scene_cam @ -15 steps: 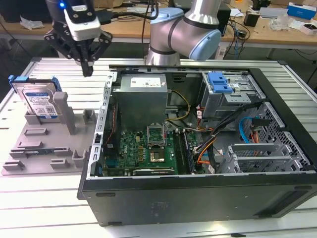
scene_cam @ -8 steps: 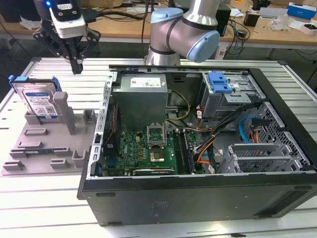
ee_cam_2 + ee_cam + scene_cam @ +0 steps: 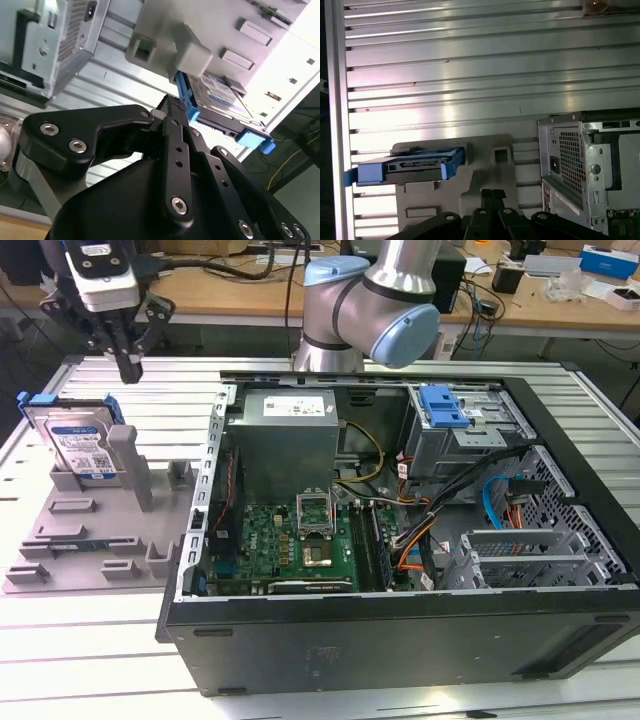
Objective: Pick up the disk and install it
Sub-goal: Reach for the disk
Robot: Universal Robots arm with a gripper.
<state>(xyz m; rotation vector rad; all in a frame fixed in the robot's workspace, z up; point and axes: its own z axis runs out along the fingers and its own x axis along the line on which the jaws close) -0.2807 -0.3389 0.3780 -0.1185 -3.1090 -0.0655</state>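
The disk (image 3: pixel 78 445) is a silver drive with a white-and-blue label in a blue carrier. It stands tilted on edge in a grey fixture (image 3: pixel 90 530) at the exterior view's left. My gripper (image 3: pixel 129 368) hangs above and just behind the disk, apart from it, fingers pointing down and shut with nothing between them. In the second wrist view the disk (image 3: pixel 216 97) lies just beyond the fingertips (image 3: pixel 172 107). In the first wrist view the disk (image 3: pixel 415 164) shows end-on, off to the side of my gripper (image 3: pixel 492 194).
An open computer case (image 3: pixel 400 640) lies on its side across the slatted metal table (image 3: pixel 60 660), with the motherboard, a grey power supply (image 3: pixel 285 435) and a drive bay with a blue latch (image 3: pixel 443 405). The arm's base (image 3: pixel 345 310) stands behind it.
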